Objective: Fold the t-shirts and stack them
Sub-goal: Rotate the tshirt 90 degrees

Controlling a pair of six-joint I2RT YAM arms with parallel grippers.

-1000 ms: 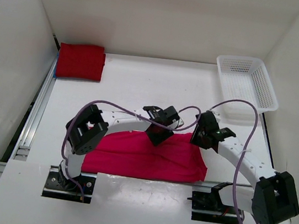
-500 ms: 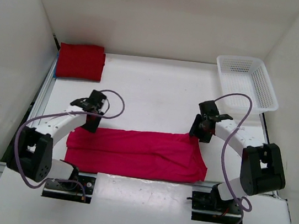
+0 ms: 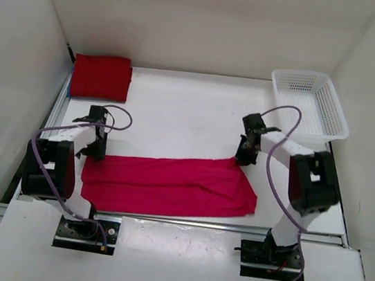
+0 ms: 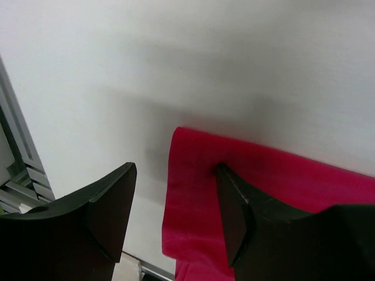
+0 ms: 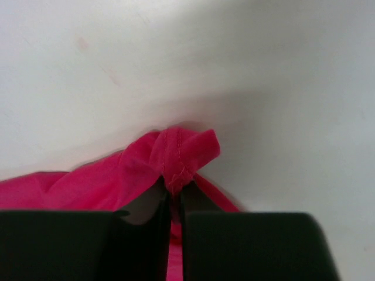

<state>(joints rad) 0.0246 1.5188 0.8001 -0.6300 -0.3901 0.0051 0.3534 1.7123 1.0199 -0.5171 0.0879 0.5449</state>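
Note:
A bright pink-magenta t-shirt (image 3: 167,183) lies folded into a long band across the near part of the table. My right gripper (image 3: 240,156) is shut on the band's far right corner, and the pinched hem (image 5: 181,155) bunches up between its fingers. My left gripper (image 3: 92,153) stands open over the far left corner; the shirt's edge (image 4: 193,187) lies between its fingers (image 4: 111,211), which do not close on it. A dark red t-shirt (image 3: 101,76) lies folded at the far left corner of the table.
A white mesh basket (image 3: 309,102) stands at the far right against the wall. White walls close in the table on three sides. An aluminium rail (image 3: 42,141) runs along the left edge, just beside my left gripper.
My left arm swung from the shirt's middle out to its far left corner, still open. My right gripper closed on the far right corner and drew it slightly back.

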